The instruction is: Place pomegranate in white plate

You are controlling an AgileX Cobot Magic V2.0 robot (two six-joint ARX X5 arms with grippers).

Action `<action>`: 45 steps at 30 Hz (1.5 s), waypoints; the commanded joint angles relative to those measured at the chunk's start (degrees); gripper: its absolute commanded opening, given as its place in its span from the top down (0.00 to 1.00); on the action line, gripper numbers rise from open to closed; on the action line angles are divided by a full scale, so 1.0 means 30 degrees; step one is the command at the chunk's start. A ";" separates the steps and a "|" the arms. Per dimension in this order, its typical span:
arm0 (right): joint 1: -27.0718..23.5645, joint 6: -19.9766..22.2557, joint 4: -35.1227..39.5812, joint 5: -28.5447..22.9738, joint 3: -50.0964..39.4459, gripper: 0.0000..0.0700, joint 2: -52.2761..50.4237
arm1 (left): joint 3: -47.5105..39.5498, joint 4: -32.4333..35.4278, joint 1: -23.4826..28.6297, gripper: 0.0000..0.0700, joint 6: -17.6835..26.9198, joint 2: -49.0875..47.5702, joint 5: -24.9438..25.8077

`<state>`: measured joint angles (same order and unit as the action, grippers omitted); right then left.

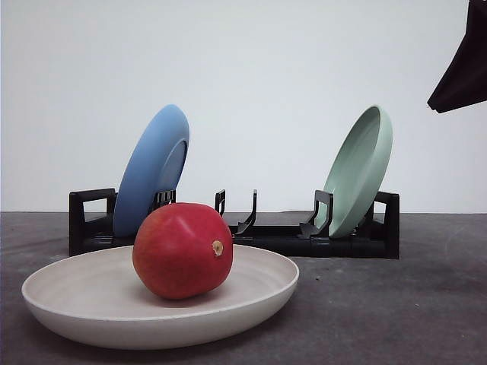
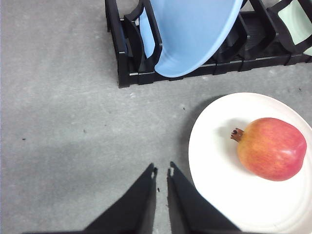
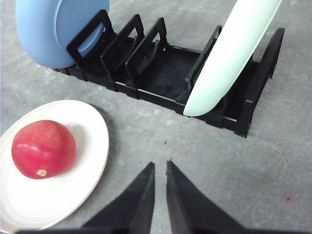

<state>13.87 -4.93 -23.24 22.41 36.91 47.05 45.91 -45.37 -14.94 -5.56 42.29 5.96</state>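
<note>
The pomegranate (image 1: 183,250) lies inside the white plate (image 1: 91,319), resting on the plate's floor a little off its middle, with its small tan nub turned to the side. Bare plate shows all round the fruit, and it touches no part of the raised rim. The plate sits flat on the grey surface (image 1: 411,304), at the front of the scene.

Behind the plate stands a black rack (image 1: 304,243). A blue plate (image 1: 152,171) leans in a slot at its left end, and a pale green plate (image 1: 359,171) leans in a slot at its right end; the slots between them hold nothing. A strip of bare surface separates the white plate's far rim from the rack's front edge.

The left claw (image 2: 162,171) hangs above bare surface just beside the white plate's rim, its fingers pressed nearly together with a thin gap between the tips, holding nothing. The right claw (image 3: 160,165) hangs over open surface between the white plate and the rack's right end, its fingers likewise almost closed and holding nothing. Wide bare surface lies to either side of the plate.
</note>
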 commanded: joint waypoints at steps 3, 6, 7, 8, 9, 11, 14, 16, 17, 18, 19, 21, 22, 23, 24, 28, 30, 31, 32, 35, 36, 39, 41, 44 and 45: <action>0.0080 -0.0117 0.0250 0.0029 0.0044 0.95 0.0117 | -0.0790 0.1309 0.0503 0.97 0.0551 -0.0965 -0.0186; 0.0080 -0.0117 0.0255 0.0029 0.0044 0.95 0.0117 | -0.2304 0.3279 0.1528 0.97 0.1140 -0.2244 -0.0206; 0.0080 -0.0117 0.0255 0.0029 0.0044 0.95 0.0117 | -0.2940 0.4084 0.1949 0.97 0.1285 -0.2768 -0.0211; 0.0080 -0.0117 0.0255 0.0029 0.0044 0.95 0.0117 | -0.3535 0.4793 0.2336 0.97 0.1331 -0.3278 -0.0216; 0.0080 -0.0117 0.0255 0.0029 0.0044 0.95 0.0117 | -0.4167 0.5520 0.2739 0.97 0.1346 -0.3830 -0.0282; 0.0080 -0.0117 0.0259 0.0029 0.0044 0.95 0.0117 | -0.5498 0.6981 0.3500 0.97 0.1345 -0.4983 -0.0684; 0.0080 -0.0117 0.0259 0.0029 0.0044 0.95 0.0117 | -0.7525 0.8942 0.4286 0.97 0.1348 -0.6705 -0.1482; 0.0080 -0.0117 0.0262 0.0029 0.0044 0.95 0.0117 | -0.8881 0.9922 0.4635 0.97 0.1348 -0.7916 -0.1635; 0.0080 -0.0117 0.0262 0.0029 0.0044 0.95 0.0117 | -0.9461 1.0233 0.4762 0.97 0.1348 -0.8430 -0.1644; 0.0080 -0.0117 0.0262 0.0029 0.0044 0.95 0.0117 | -1.0041 1.0479 0.4877 0.97 0.1346 -0.8935 -0.1647; 0.0080 -0.0117 0.0262 0.0029 0.0044 0.95 0.0117 | -1.0644 1.0671 0.4985 0.97 0.1341 -0.9449 -0.1647; 0.0080 -0.0117 0.0262 0.0029 0.0044 0.95 0.0117 | -1.1671 1.0856 0.5141 0.97 0.1339 -1.0288 -0.1639; 0.0080 -0.0117 0.0262 0.0029 0.0044 0.95 0.0117 | -1.2196 1.0870 0.5203 0.97 0.1334 -1.0704 -0.1639; 0.0080 -0.0117 0.0267 0.0029 0.0044 0.95 0.0117 | -1.2646 1.0942 0.5255 0.97 0.1334 -1.1061 -0.1639; 0.0080 -0.0117 0.0270 0.0029 0.0044 0.95 0.0117 | -1.3082 1.1035 0.5304 0.97 0.1334 -1.1405 -0.1639; 0.0080 -0.0117 0.0294 0.0029 0.0044 0.95 0.0117 | -1.4635 1.1294 0.5475 0.97 0.1122 -1.2984 -0.1629; 0.0080 -0.0112 0.0299 0.0029 0.0044 0.95 0.0119 | -1.5058 1.1481 0.5509 0.97 0.1051 -1.3873 -0.1628; 0.0080 -0.0117 0.0301 0.0029 0.0044 0.95 0.0124 | -1.5075 1.1747 0.5509 0.97 0.1166 -1.4083 -0.1632; 0.0080 -0.0117 0.0309 0.0026 0.0044 0.95 0.0124 | -1.5075 1.2077 0.5509 0.97 0.1501 -1.4042 -0.1635; 0.0080 -0.0117 0.0315 0.0035 0.0044 0.95 0.0117 | -1.5075 1.2171 0.5476 0.97 0.2145 -1.4050 -0.1632; 0.0077 -0.0117 0.0331 0.0022 0.0044 0.95 0.0119 | -1.5075 1.2092 0.5455 0.97 0.2102 -1.4050 -0.1632; 0.0080 -0.0117 0.0321 0.0026 0.0044 0.95 0.0121 | -1.5075 1.2100 0.5454 0.97 0.2062 -1.4037 -0.1628; 0.0076 -0.0117 0.0321 0.0022 0.0044 0.95 0.0119 | -1.5075 1.2091 0.5458 0.97 0.2062 -1.4036 -0.1632; 0.0080 -0.0117 0.0321 0.0026 0.0044 0.95 0.0119 | -1.5075 1.2088 0.5458 0.97 0.2062 -1.4036 -0.1632; 0.0080 -0.0117 0.0321 0.0022 0.0044 0.95 0.0121 | -1.5075 1.2091 0.5458 0.97 0.2062 -1.4036 -0.1632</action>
<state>13.87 -4.93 -22.90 22.41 36.91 47.05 1.23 -9.58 1.43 0.01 0.30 1.23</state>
